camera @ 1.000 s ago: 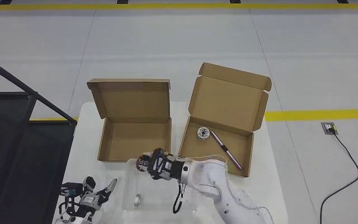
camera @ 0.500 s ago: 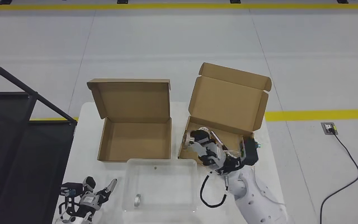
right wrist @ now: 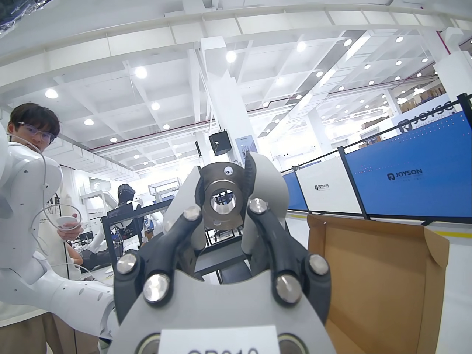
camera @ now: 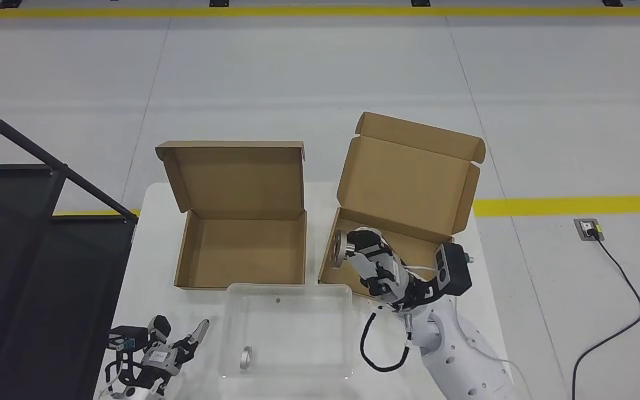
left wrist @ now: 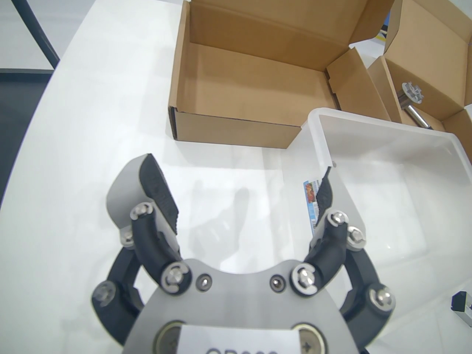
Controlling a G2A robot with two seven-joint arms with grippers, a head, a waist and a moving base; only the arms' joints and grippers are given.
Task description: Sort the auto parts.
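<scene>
The right claw (right wrist: 223,186) is clamping a metal ring (right wrist: 223,200) over the right box (camera: 432,262), at its 9 o'clock wall. Let go there, it could be clipping the rim and rolling out. The left claw (left wrist: 236,186), jaws apart, is hovering at the desk's (left wrist: 92,93) 7 o'clock.

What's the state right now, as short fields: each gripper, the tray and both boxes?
Right gripper: shut on flanged metal ring, over right box's side nearest the left box
Left gripper: open, over the table beside the clear tray
Clear tray: one small ring inside
Left box: lid open
Right box: lid open, inside mostly hidden
</scene>
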